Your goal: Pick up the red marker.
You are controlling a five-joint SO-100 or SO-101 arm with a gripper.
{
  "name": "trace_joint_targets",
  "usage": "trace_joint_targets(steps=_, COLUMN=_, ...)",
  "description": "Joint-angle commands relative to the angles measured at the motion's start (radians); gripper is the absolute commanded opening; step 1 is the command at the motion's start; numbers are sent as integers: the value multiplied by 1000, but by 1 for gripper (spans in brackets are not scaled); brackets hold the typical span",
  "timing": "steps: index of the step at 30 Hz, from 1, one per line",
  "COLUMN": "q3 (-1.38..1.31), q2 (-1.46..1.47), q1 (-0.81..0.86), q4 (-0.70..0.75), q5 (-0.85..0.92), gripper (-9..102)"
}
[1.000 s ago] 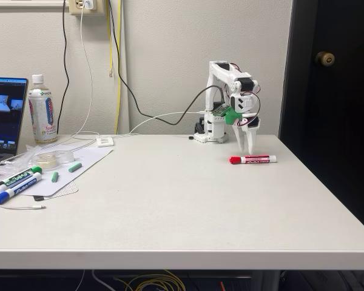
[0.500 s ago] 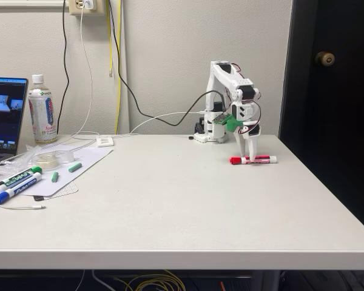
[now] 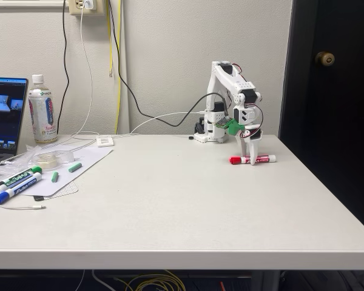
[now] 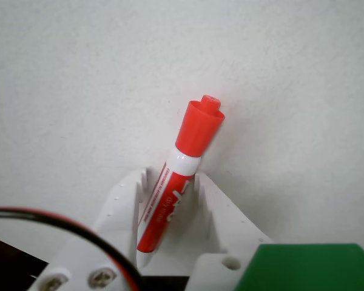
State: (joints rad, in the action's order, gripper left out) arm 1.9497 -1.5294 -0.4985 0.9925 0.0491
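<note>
Frontal table-level camera; downward close wrist camera

Glossy plastic red marker (image 4: 170, 194), matt white table (image 3: 182, 206), seemingly plastic jaws.

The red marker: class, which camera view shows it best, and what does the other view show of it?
The wrist view: the red marker is close up, cap and label plain, lying between the gripper fingers. The fixed view shows the marker small, flat on the table, with the gripper down over it.
</note>
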Motion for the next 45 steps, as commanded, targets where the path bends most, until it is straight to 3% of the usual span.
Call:
trace_joint_targets(steps=1, q3=3, q2=-9, q1=-11, q4=-15, q5=-20, gripper=12)
trace_joint_targets(steps=12, q3=5, q2=-54, q1=-9, q4=-51, q5=-23, gripper=0)
trace_joint_targets(steps=22, q3=5, q2=-256, q1=29, q4=-63, q5=-9, gripper=0)
trace_joint_targets(steps=31, q3=0, q2=-609, q1=187, q4=-52, q5=3, gripper=0)
trace_joint_targets(steps=45, q3=-8, q2=-830, q1=413, q4=-219, q5=84, gripper=1)
